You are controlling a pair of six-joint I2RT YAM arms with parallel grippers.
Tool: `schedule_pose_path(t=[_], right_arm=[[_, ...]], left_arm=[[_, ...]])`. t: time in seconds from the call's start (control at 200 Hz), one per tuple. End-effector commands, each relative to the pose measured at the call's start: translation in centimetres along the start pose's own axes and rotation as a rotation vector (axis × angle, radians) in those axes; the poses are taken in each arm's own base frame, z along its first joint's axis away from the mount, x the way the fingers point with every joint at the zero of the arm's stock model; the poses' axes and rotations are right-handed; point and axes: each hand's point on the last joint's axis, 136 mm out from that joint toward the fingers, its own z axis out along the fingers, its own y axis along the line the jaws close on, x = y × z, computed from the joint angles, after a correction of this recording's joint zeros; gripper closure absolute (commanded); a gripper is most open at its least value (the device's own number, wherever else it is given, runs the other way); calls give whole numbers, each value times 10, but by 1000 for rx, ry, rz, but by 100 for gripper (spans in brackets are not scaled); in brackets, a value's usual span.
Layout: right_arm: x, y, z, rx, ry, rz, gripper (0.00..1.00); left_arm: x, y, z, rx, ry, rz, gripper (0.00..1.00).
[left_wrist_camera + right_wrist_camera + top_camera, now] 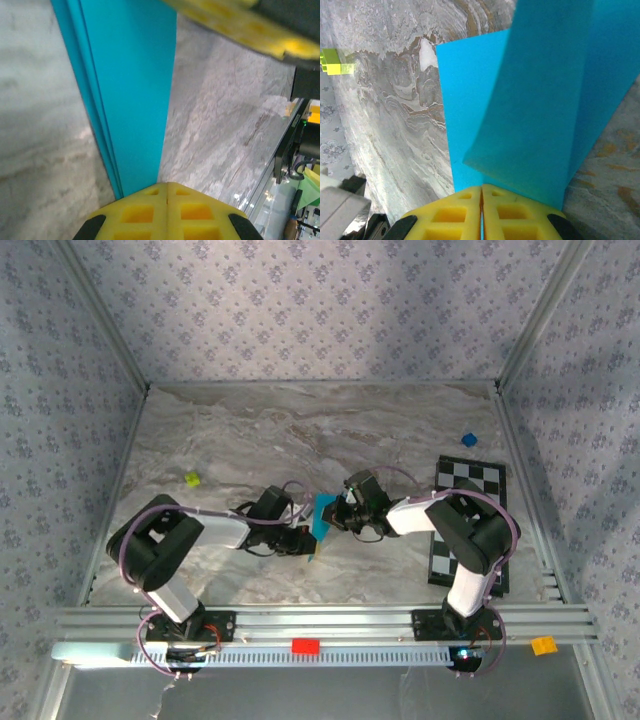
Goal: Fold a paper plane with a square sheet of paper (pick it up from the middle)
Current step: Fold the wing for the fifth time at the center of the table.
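The blue paper (323, 515) is about halfway between the left and right edges of the desk (250, 430), a bit closer to the near edge. It lies on the desk between the two arms. The left end effector (303, 536) is shut and pressing along a fold of the blue paper on one side. Its yellow fingers (137, 212) press together with the paper passing under them. The right end effector (347, 514) is clenched on it from the other side. The paper already has folds: thin layers lie together along one edge, and one flap leans over another. It does not look like a pointy plane yet, so I think the folding is partway done. The next move likely needs one arm to hold tight while the other bends a flap over and presses the crease, gently, so the thin paper does not tear or slip.
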Motion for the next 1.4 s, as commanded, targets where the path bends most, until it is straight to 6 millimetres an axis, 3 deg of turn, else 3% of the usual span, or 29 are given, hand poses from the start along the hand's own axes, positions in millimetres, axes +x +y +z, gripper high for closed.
schedule_pose_path(t=[0.0, 0.15, 0.275, 0.47, 0.565, 0.695, 0.835, 1.089, 1.234, 1.394], right_arm=[[18, -65, 8, 220, 33, 75, 90], [17, -62, 9, 213, 31, 72, 90], [17, -60, 10, 208, 31, 69, 90], [17, -58, 11, 202, 33, 71, 90], [17, -58, 11, 201, 33, 70, 90], [17, -57, 11, 199, 34, 72, 90], [17, -56, 12, 193, 34, 74, 90], [17, -54, 11, 187, 33, 76, 90], [16, -51, 10, 176, 30, 73, 90], [8, -35, 5, 125, 12, 58, 88]], left_arm=[[59, 30, -3, -103, 170, -92, 99], [66, 32, -11, -120, 166, -86, 97], [56, 8, -19, -55, 137, -41, 96], [9, -33, -45, -20, -32, 55, 96], [-17, -42, -52, -9, -104, 57, 96], [-46, -46, -46, -14, -126, 37, 98], [-62, -35, -30, -55, -117, 1, 100], [-70, -10, -9, -108, -115, -48, 100], [-56, 14, 2, -156, -76, -78, 100], [-25, 44, 3, -259, -14, -113, 100]])
